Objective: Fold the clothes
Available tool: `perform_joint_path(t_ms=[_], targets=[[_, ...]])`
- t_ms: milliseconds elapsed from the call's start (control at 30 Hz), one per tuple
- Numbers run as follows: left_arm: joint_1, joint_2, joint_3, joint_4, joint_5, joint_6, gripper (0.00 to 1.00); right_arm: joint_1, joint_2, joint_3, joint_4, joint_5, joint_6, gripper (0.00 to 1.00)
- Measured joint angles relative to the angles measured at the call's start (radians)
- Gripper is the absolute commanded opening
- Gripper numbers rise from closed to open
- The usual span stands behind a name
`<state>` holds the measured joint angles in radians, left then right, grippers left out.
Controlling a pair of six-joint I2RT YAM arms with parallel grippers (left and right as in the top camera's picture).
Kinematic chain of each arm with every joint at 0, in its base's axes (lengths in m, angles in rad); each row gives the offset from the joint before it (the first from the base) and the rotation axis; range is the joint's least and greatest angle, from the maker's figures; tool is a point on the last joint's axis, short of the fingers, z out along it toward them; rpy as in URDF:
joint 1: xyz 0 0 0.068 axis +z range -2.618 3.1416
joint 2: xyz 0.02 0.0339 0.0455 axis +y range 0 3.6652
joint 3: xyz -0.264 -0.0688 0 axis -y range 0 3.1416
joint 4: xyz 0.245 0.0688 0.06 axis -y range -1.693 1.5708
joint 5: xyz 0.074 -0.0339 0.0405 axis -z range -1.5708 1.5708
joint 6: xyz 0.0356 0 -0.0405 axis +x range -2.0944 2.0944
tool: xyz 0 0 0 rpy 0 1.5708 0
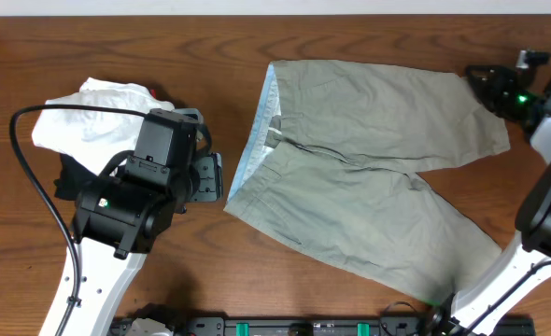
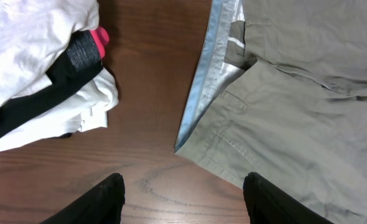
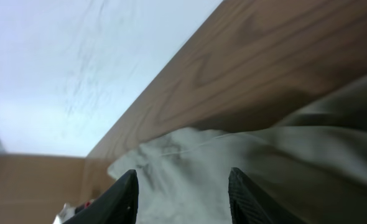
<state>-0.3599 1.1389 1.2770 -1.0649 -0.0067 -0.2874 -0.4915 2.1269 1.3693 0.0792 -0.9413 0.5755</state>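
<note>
Overhead leaves my right claw (image 3: 182, 199) unclear. Its wrist view shows it spread apart over the shorts (image 3: 283, 174). My left claw (image 2: 183, 200) gapes above the desk (image 2: 152, 81), beside the waistband.

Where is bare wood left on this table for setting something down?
Free: the far-left table corner beyond the garment pile; the front strip between the left arm and the shorts' lower leg. Crowded: the gap between pile and waistband, where the left gripper hangs open.

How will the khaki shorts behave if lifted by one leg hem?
Probably floppy: the shorts lie flat with soft wrinkles, so the rest would likely hang and drag. Likely light, as the cloth looks thin. The thicker-looking waistband may sag less.
</note>
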Motion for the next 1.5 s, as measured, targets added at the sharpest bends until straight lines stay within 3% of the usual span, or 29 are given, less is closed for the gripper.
perform_joint_path(t_ms=[233, 400, 567, 667, 933, 1067, 1233, 1500], targets=[[0.0, 0.0, 0.0, 0.009, 0.0, 0.0, 0.64, -0.122, 0.0, 0.002, -0.198, 0.161, -0.022, 0.41], [0.0, 0.0, 0.0, 0.011, 0.0, 0.0, 0.64, -0.119, 0.006, 0.002, -0.267, 0.274, -0.041, 0.35], [0.0, 0.0, 0.0, 0.011, 0.0, 0.0, 0.64, -0.068, 0.027, 0.002, -0.296, 0.233, -0.054, 0.23], [0.0, 0.0, 0.0, 0.011, 0.0, 0.0, 0.64, -0.028, 0.027, 0.002, -0.291, 0.154, -0.066, 0.22], [0.0, 0.0, 0.0, 0.011, 0.0, 0.0, 0.64, 0.037, 0.027, 0.002, -0.336, 0.064, -0.15, 0.26], [0.0, 0.0, 0.0, 0.011, 0.0, 0.0, 0.64, 0.021, 0.027, -0.001, -0.201, -0.011, -0.171, 0.32], [0.0, 0.0, 0.0, 0.018, 0.0, 0.0, 0.64, -0.063, 0.027, 0.002, -0.076, -0.098, -0.078, 0.33], [0.0, 0.0, 0.0, 0.026, 0.0, 0.0, 0.63, -0.181, 0.027, 0.002, -0.201, 0.006, 0.029, 0.4]])
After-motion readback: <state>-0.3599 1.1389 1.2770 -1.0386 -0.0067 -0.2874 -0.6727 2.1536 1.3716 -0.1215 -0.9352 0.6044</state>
